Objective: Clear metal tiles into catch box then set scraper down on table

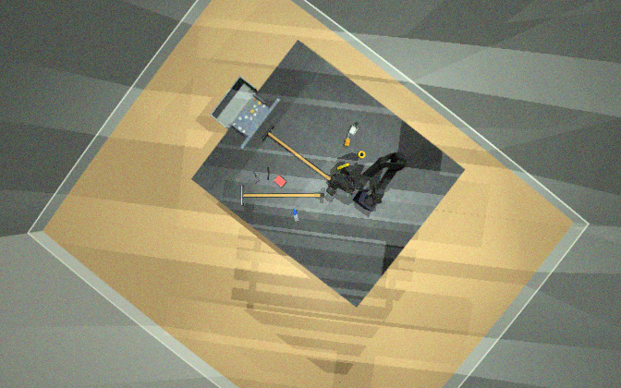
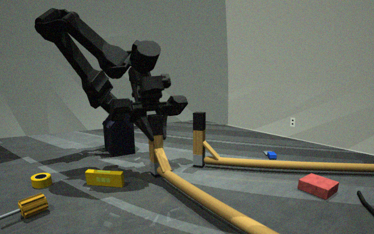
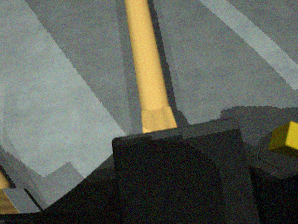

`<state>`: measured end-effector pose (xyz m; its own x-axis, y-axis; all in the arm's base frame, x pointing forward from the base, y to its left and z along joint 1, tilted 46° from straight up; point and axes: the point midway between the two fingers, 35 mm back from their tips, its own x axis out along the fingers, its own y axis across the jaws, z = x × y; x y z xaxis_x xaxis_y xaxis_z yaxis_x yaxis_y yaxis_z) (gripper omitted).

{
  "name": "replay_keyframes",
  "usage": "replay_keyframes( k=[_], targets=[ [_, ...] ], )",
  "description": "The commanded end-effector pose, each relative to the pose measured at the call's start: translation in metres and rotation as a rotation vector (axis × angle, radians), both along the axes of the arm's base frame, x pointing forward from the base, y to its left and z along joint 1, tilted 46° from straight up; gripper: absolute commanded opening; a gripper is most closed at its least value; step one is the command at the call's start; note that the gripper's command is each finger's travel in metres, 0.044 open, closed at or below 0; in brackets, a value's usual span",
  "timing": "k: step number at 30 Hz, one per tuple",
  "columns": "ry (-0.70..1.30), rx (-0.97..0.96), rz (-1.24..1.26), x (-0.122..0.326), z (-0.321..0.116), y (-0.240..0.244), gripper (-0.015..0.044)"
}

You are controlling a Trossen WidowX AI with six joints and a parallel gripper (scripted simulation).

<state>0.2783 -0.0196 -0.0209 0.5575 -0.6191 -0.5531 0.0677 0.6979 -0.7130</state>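
Note:
The steel bench plate (image 1: 258,118) lies at upper left in the top view. Several white and orange tiles (image 1: 252,111) are scattered on it. The catch box (image 1: 228,96) adjoins its far end; I make out no tiles inside. My gripper (image 1: 331,183) (image 2: 158,137) is shut on the upright grip of a long wooden-handled scraper (image 1: 298,156) (image 2: 200,197) (image 3: 147,65). Its dark head lies short of the plate's near end, outside the light bar there. Whether it touches the table cannot be told. A second long-handled tool (image 1: 279,195) (image 2: 299,165) with a light head lies beside it.
A red block (image 1: 280,181) (image 2: 318,185) lies between the two handles. A yellow block (image 1: 343,166) (image 2: 104,178), a yellow tape roll (image 1: 361,153) (image 2: 41,180) and an orange-handled tool (image 1: 347,141) (image 2: 33,205) lie on the held scraper's other side. A blue item (image 1: 295,212) (image 2: 271,155) lies beyond the second tool.

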Motion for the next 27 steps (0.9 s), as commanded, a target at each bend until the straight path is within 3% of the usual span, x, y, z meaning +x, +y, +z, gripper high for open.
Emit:
replay_keyframes(
  k=[1,27],
  targets=[
    [-0.008,0.005,0.002,0.001,0.006,-0.003,0.0000],
    [-0.010,-0.001,0.006,-0.006,0.029,-0.027,0.0000]
  ],
)
